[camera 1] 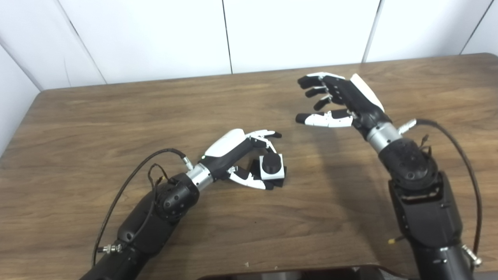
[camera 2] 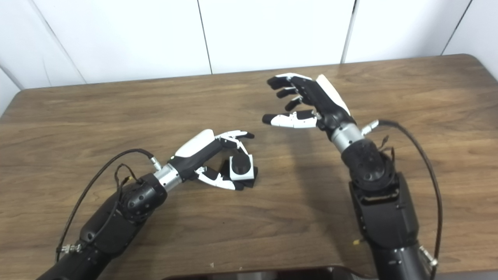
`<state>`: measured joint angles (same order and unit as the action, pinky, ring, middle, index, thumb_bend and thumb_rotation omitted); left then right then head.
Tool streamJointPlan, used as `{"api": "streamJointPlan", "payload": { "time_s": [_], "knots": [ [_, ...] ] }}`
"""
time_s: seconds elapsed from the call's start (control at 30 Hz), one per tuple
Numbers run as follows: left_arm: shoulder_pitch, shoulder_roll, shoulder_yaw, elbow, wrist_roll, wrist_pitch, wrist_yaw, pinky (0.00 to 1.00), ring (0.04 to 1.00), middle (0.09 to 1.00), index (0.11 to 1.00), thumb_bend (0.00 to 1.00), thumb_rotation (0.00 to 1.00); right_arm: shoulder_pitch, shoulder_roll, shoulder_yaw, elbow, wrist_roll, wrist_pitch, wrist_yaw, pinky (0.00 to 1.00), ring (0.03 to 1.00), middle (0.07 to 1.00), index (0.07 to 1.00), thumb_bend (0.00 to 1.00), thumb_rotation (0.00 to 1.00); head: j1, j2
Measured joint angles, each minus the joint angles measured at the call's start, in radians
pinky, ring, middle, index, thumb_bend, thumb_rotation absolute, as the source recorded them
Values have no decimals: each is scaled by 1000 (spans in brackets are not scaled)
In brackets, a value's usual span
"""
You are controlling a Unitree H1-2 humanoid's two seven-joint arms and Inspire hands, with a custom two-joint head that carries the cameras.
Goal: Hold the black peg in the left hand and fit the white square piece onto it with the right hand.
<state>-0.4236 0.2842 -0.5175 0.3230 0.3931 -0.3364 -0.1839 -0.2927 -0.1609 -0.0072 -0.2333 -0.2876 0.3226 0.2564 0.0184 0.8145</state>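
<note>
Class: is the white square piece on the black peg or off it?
On: the white square piece surrounds the black peg.

Black peg [camera 1: 272, 163]: round, short, dark cylinder, top face toward camera, seated through centre of white square piece [camera 1: 271, 173]. Black base shows below and right of white piece, resting on counter [camera 1: 249, 233].

White square piece: flat, white, rounded corners, ringing peg, tilted a little counterclockwise; already fitted on peg. Lies near counter middle, left of centre.

Assembly sits within left hand [camera 1: 241, 155]: fingers arch over its top edge, thumb beside its lower left corner. Firm contact cannot be told.
</note>
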Motion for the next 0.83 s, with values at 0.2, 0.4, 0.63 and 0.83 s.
{"api": "streamJointPlan", "payload": {
  "time_s": [0.2,0.4,0.63,0.83],
  "knots": [
    [-1,0,0,10,1,-13,9,816,912,897,544,591,107,62,117,-83,-9,81,57,-114,619,724,752,757,642,300,-3,0],
    [3,4,1,7,3,-15,14,848,970,973,986,938,233,112,143,-82,-9,123,57,-153,631,716,757,752,649,307,-3,-5],
    [74,-2,63,-94,-42,79,-12,813,966,989,1000,970,398,144,150,-77,-13,150,57,-185,640,694,752,744,660,293,8,-12],
    [202,-38,176,-159,-119,74,29,756,853,868,850,648,355,169,150,-76,-12,177,56,-205,625,703,750,733,670,286,12,-21]
  ]
}}
